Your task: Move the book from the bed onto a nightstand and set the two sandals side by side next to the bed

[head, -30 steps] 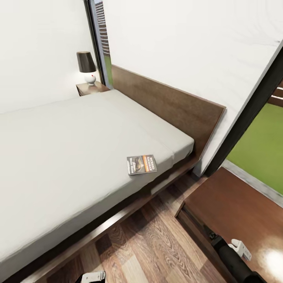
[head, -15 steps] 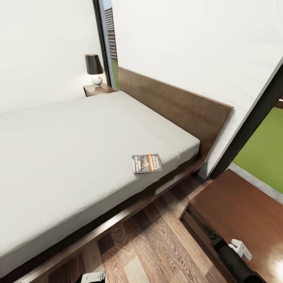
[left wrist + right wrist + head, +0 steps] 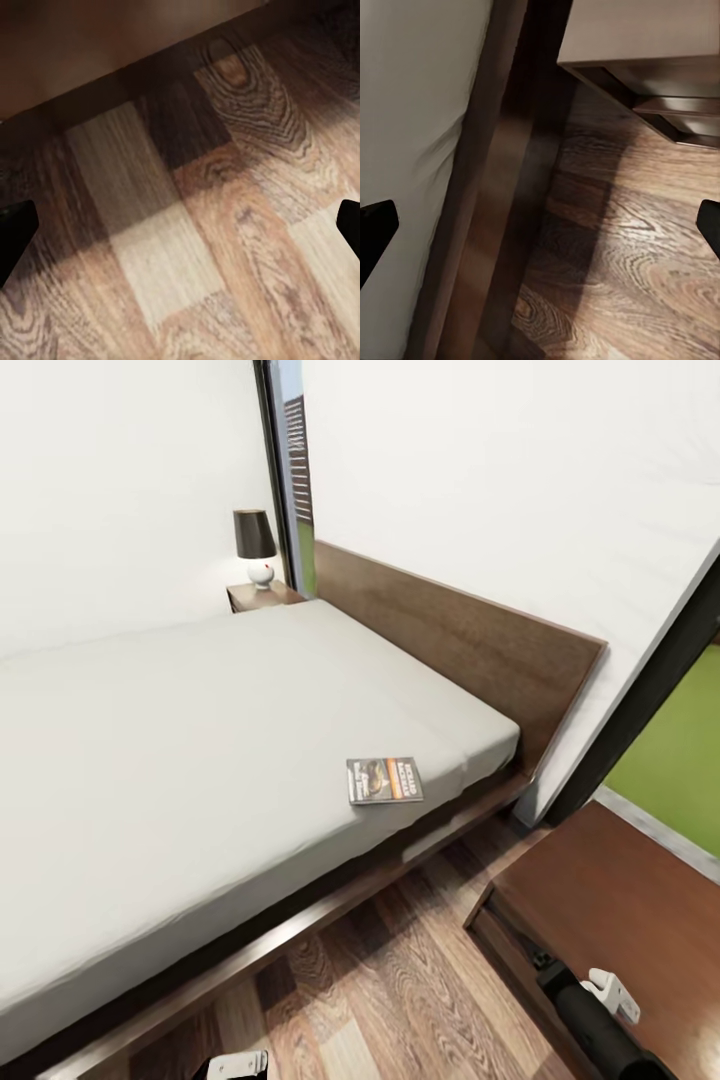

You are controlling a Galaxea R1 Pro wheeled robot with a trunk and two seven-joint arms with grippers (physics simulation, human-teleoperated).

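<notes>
1. White bedroom walls and plank floor point(image 3: 400, 980) frame the bed point(image 3: 180, 760); my view has swung left since a second ago, so I am still lining up.
2. On the mattress edge lies the book point(image 3: 384, 780), untouched, with a nightstand point(image 3: 610, 890) close on my right.
3. My left gripper point(image 3: 180, 225) and right gripper point(image 3: 540, 225) hang spread wide and empty above the floor.
</notes>
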